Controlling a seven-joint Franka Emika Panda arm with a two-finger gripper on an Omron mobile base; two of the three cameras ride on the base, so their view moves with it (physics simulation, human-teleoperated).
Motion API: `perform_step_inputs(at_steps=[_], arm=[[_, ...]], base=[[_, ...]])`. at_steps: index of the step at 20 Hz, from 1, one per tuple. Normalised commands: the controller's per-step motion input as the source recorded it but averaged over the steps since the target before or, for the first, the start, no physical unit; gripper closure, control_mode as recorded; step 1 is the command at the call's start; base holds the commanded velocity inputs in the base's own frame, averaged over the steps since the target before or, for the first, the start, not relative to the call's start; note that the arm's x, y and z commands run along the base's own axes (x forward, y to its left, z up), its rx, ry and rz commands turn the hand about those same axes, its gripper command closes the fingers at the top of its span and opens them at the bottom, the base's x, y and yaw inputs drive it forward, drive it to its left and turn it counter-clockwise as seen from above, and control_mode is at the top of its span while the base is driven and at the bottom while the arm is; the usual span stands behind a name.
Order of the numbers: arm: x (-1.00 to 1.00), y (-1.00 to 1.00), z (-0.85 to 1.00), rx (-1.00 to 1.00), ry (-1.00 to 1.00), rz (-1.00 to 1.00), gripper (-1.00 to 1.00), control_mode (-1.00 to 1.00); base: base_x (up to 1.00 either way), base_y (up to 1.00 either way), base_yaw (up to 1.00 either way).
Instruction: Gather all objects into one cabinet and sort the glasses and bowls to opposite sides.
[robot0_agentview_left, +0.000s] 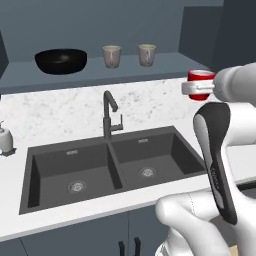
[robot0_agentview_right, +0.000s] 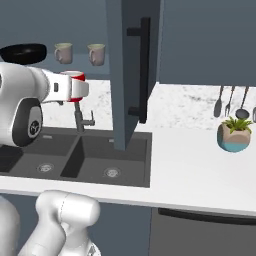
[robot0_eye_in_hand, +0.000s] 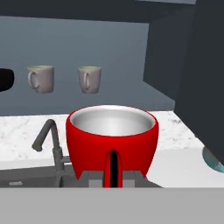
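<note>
On your far left, the glossy black bowl (robot0_agentview_left: 60, 60) sits wide and shallow on the flat slate-blue shelf (robot0_agentview_left: 165, 64) of the open cabinet. Beside it, apart from the bowl and from each other, stand two small tapered tan cups (robot0_agentview_left: 112, 56) (robot0_agentview_left: 147, 54) with pale greenish rims; in the hand view you can see each has a loop handle.

Below the shelf, the plain white desk (robot0_agentview_left: 60, 112) carries a matte dark double sink (robot0_agentview_left: 75, 167) with a slim angular dark faucet (robot0_agentview_left: 109, 114) behind the divider. A small white soap dispenser (robot0_agentview_left: 5, 140) stands on the desk at the sink's left end.

To the right, the gripper (robot0_agentview_left: 192, 88) holds the bright red cup (robot0_agentview_left: 200, 84) upright in the air, above the sink, lower than the shelf. The jaws are clamped on the red cup; the hand view shows its smooth rounded red wall, pale grey interior and thin red handle facing the camera.

Further right in the right base view, you see an open slate-blue cabinet door (robot0_agentview_right: 131, 70) with a long black bar handle, and a round teal plant pot (robot0_agentview_right: 235, 136) on the desk.
</note>
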Motion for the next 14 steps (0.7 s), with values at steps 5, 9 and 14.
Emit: perform_step_inputs(at_steps=[5, 9, 14], arm=[[0.70, -0.25, 0.09, 0.01, 0.00, -0.11, 1.00, -1.00], [0.56, -0.28, 0.14, 0.02, 0.00, -0.07, 1.00, -1.00], [0.57, -0.14, 0.01, 0.01, 0.00, 0.00, 1.00, -1.00]], base=[[0.00, 0.00, 0.00], [0.00, 0.00, 0.00], [0.00, 0.00, 0.00]])
